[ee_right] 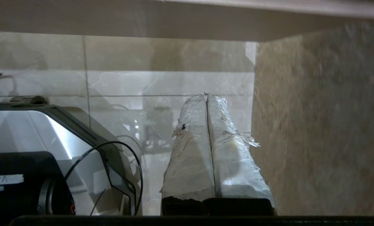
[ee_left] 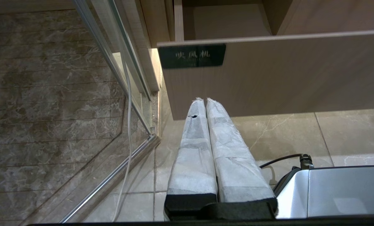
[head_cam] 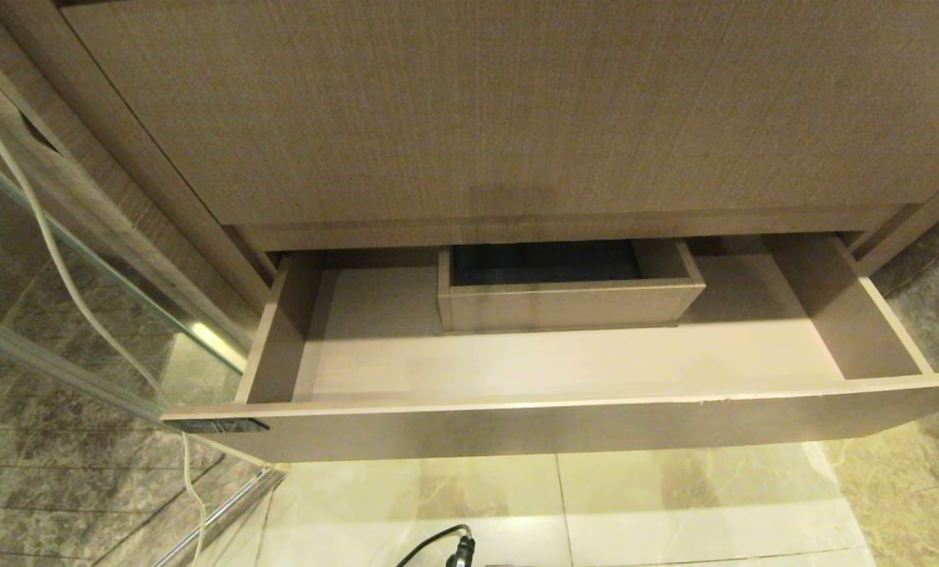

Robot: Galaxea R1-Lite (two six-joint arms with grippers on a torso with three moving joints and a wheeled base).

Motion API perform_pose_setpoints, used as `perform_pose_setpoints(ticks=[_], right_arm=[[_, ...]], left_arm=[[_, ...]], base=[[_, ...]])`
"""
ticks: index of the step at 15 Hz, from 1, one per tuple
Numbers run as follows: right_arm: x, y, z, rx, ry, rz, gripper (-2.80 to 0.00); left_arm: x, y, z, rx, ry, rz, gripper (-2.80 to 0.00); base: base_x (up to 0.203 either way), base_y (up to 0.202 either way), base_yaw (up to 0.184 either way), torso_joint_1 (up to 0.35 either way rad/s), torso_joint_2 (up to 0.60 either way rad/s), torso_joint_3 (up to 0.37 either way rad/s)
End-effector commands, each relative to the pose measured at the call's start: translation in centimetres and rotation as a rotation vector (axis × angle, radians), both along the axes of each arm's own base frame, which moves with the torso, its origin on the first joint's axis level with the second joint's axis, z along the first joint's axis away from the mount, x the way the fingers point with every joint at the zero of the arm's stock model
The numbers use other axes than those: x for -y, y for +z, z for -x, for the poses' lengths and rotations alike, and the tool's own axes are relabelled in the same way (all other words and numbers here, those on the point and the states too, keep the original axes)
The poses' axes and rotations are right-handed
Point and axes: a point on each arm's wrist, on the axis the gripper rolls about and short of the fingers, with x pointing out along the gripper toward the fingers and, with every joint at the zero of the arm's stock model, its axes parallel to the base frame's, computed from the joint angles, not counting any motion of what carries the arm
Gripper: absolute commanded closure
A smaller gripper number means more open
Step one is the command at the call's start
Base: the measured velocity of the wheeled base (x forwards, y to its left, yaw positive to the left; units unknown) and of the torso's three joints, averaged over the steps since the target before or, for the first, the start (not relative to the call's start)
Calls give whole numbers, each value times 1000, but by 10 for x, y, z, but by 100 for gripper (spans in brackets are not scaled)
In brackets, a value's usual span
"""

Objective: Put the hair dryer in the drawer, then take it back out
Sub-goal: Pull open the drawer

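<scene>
The drawer (head_cam: pixel 564 425) stands pulled open in the head view, a wide shallow wood-grain box with a bare floor and a boxed cut-out (head_cam: pixel 568 303) at its back. No hair dryer shows in any view. My left gripper (ee_left: pixel 205 99) is shut with nothing in it, low in front of the drawer (ee_left: pixel 284 72) near its dark label (ee_left: pixel 191 56). My right gripper (ee_right: pixel 206 95) is also shut and empty, below the drawer front's underside (ee_right: pixel 174 18), above pale floor tiles. Neither arm shows in the head view.
A tall wood panel (head_cam: pixel 501 110) rises above the drawer. A glass partition with a metal rail (head_cam: pixel 83 260) and a white cord (head_cam: pixel 52 244) stand at the left. My base (ee_right: pixel 33 131) and a black cable (head_cam: pixel 438 543) lie below on the tiled floor.
</scene>
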Motion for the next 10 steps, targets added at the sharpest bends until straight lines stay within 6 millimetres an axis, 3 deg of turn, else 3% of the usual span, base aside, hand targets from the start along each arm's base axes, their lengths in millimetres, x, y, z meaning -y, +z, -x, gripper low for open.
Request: perform_pose_setpoints(ticks=[1,4,7,10], right_arm=[[1,-23,40,100,-35,-13,0],[2,-60,78,242,-47,-54,0],[1,-110,87,318,-10,-84,0],[-1,-116,96,583,84,-109,0]], left_arm=[[0,0,0,-3,0,-1,0],[0,0,0,-3,0,0,0],[0,0,0,-2,0,0,0],[0,0,0,-3,0,0,0]], base=[[0,0,0,0,0,0],[0,0,0,0,0,0],[0,0,0,0,0,0],[0,0,0,0,0,0]])
